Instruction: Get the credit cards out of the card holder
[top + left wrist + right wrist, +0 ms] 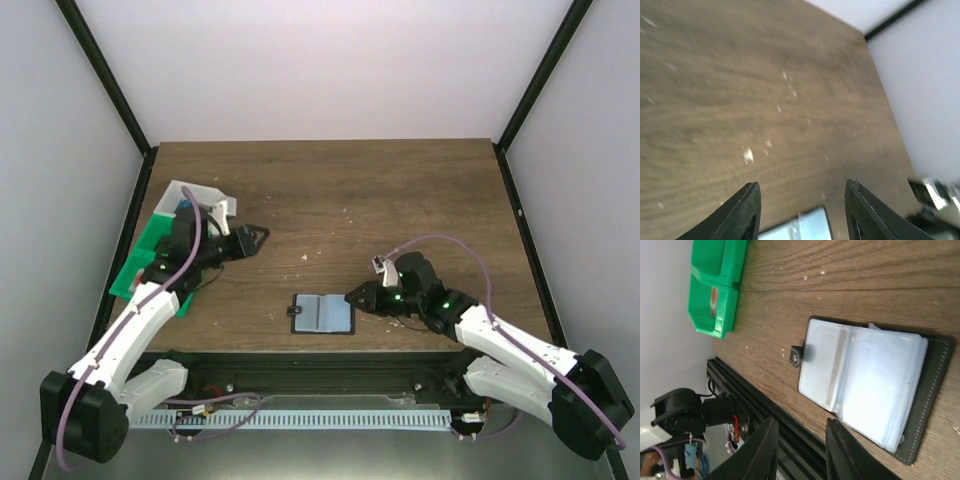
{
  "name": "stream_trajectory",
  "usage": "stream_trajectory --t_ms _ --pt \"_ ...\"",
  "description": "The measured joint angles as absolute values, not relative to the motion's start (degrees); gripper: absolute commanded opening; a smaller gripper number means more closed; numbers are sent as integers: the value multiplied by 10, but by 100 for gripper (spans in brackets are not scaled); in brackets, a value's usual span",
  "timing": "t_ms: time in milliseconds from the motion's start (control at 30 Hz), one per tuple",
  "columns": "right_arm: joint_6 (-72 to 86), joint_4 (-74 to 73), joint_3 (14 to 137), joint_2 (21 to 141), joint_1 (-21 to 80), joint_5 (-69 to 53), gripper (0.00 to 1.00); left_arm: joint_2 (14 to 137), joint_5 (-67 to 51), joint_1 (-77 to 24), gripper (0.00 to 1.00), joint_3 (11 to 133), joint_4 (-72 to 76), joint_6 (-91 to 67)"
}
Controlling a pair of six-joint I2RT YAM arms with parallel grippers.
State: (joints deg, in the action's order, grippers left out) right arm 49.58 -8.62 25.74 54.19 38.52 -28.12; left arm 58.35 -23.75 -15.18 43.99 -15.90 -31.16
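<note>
The card holder [323, 313] lies open and flat near the table's front edge, black rim around pale grey-blue pocket panels. It shows clearly in the right wrist view [865, 385], and its corner shows in the left wrist view [800, 228]. I cannot make out any credit cards in its pockets. My right gripper [352, 297] is open and empty, low at the holder's right edge; in its wrist view the gripper [801, 422] hangs over the table's front rail beside the holder. My left gripper [255, 238] is open and empty, above the table well left of the holder [803, 183].
A green bin [140, 262] and a white bin [195, 198] stand at the table's left edge, under my left arm. The green bin [715, 285] has a reddish object inside it. The black front rail [755, 405] runs close to the holder.
</note>
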Motion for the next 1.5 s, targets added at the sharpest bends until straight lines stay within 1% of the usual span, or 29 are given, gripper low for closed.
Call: stream_trajectory --t_ms 100,267,400,567,800,1067,1133,1167,1300,1500 --pt "509 -75 235 540 385 -274 23 557 -261 -199 47 394 -147 -319" --pt "526 -58 217 556 385 -262 22 540 -281 -266 46 310 -93 -360" --pt "525 -36 217 591 389 -249 23 543 -285 -322 47 256 -59 -391" --pt "517 -15 219 654 406 -236 23 562 -284 -363 50 224 1 -425" --pt "510 12 244 745 444 -227 22 635 -287 -384 58 186 98 -478" --pt "526 69 296 796 480 -227 22 678 -265 -386 61 185 118 -498" --pt "533 86 304 809 489 -227 23 681 -255 -386 61 182 121 -504" --pt "538 95 308 819 494 -227 25 681 -251 -386 62 180 121 -507" --pt "549 103 322 850 509 -216 27 670 -227 -386 63 174 109 -515" --pt "556 104 331 881 527 -190 24 574 -202 -386 63 145 101 -547"
